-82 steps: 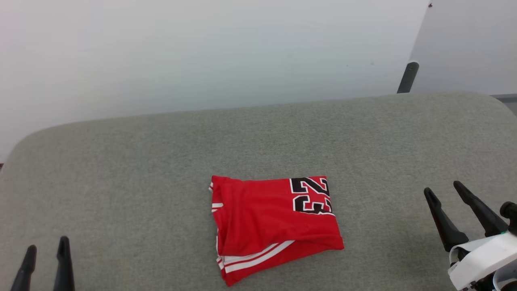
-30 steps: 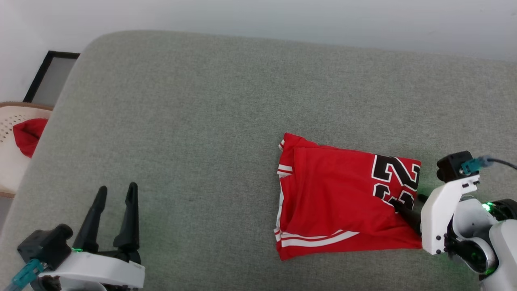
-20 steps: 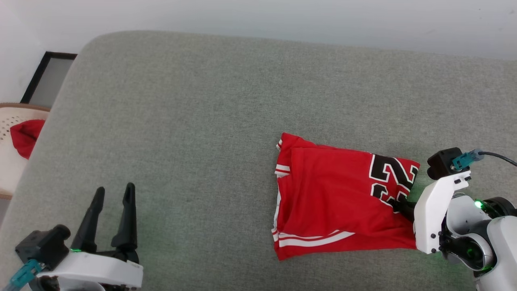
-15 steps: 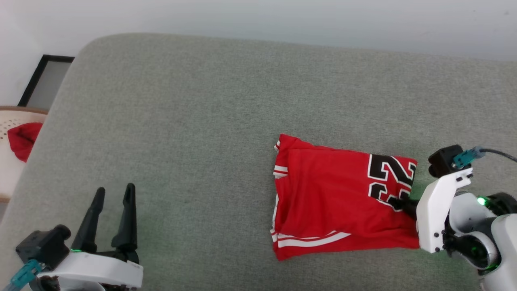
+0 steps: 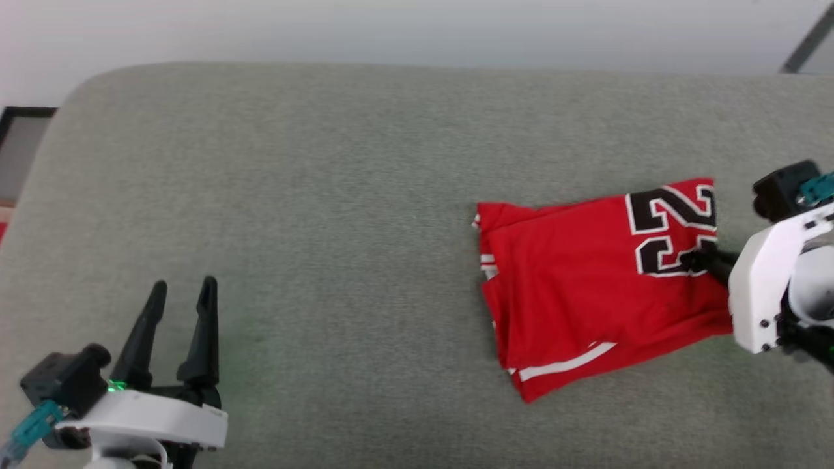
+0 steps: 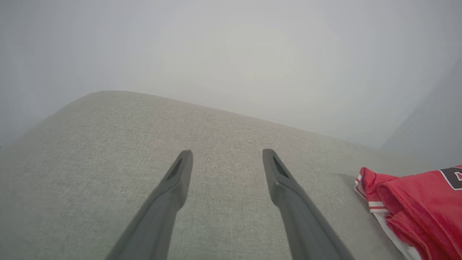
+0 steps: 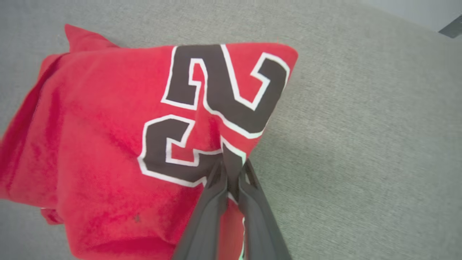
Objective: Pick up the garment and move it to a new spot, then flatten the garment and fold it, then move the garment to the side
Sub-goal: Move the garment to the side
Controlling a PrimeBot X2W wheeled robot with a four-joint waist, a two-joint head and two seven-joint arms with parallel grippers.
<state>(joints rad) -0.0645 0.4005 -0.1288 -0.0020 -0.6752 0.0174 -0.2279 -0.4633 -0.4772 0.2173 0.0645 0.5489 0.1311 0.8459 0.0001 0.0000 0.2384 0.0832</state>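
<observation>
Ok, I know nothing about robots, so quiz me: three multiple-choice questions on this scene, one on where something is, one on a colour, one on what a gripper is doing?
1. Seen from the head, where does the jersey lie on the grey padded surface?
A) at the far left edge
B) on the right part
C) hanging off the front

2. What colour are the jersey's numerals?
A) black, outlined in white
B) blue
C) yellow

3. What is the right gripper doing?
A) standing open beside the jersey
B) holding a cup
C) shut on the jersey's edge

Answers: 1 B, it lies toward the right gripper's side; 2 A, the right wrist view shows them close up; 3 C, it pinches the cloth beside the numerals.
</observation>
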